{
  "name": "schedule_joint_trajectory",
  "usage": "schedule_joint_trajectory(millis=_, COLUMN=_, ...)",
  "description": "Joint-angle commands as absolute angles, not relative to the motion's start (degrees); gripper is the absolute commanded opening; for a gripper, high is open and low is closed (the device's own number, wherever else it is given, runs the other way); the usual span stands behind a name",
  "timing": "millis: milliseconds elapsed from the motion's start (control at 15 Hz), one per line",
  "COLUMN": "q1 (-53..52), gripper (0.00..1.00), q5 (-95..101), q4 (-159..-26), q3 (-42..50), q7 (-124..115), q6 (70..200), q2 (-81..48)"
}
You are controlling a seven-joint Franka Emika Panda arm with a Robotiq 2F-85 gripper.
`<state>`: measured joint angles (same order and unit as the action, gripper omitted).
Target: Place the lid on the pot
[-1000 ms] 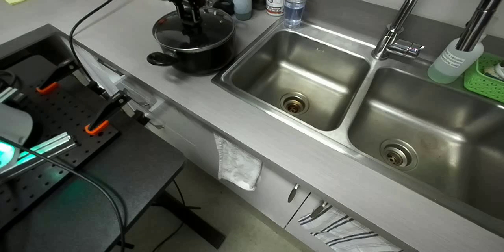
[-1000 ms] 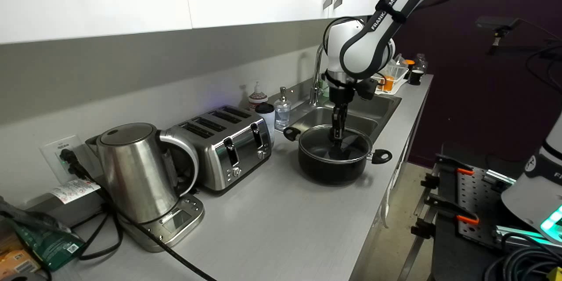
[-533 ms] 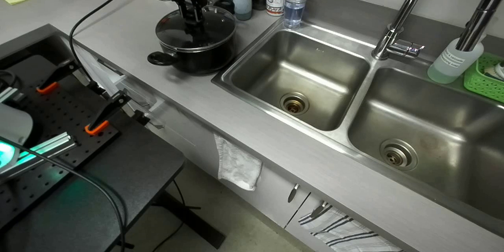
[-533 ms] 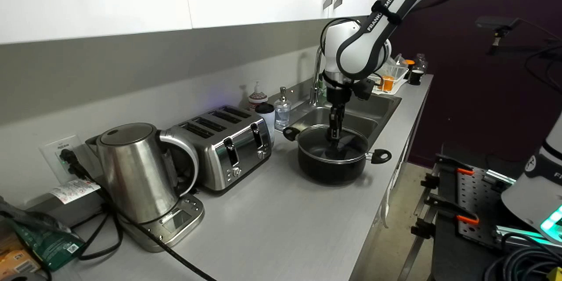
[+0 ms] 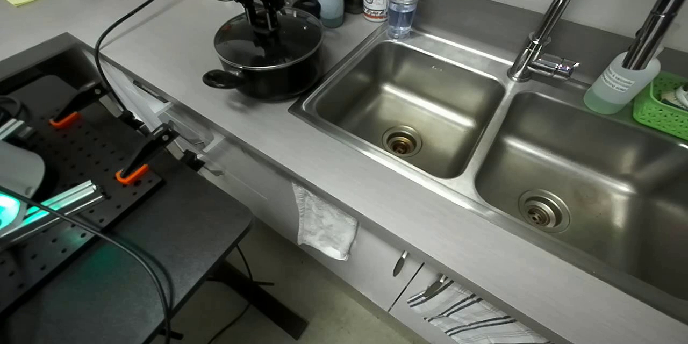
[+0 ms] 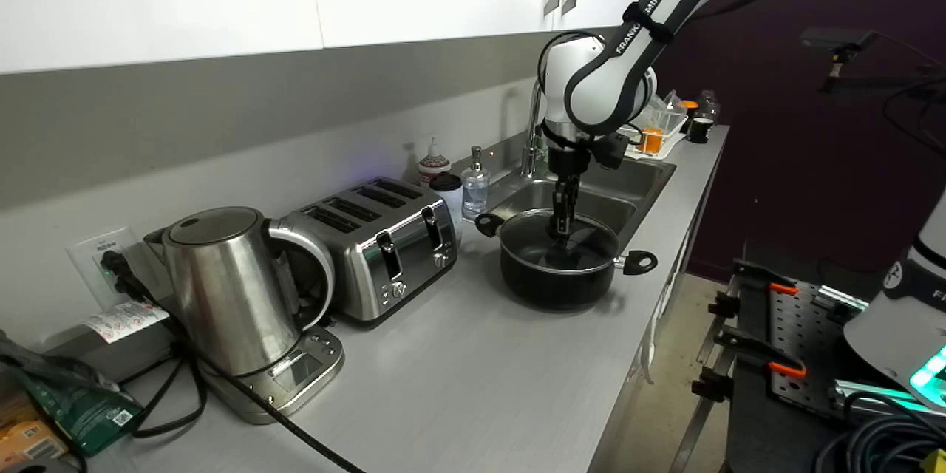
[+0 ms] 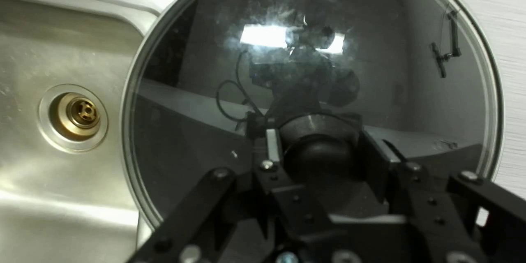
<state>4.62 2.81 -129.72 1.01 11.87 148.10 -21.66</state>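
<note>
One lid is held level on the pot, apparently seated.
The lid's central knob is clamped by the pincer, probably so that the weight is balanced; the pot is borne flat by the worktop beside the sink, and only the release seems left.

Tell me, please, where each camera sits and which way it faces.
An exterior view: high, facing down over the sink; end effector and cropped base show.
An exterior view: near the kettle, facing along the counter; arm, end effector and base show.
Wrist view: above the lid, facing down; end effector shows.
Both exterior views share the pot.
</note>
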Motion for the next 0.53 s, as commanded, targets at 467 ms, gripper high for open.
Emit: schedule_joint_trajectory(millis=467, q1=5.4, gripper=0.98, q5=2.6, q4=-130.0, q3=0.1, q7=14.8, q6=148.5, q2=-21.3)
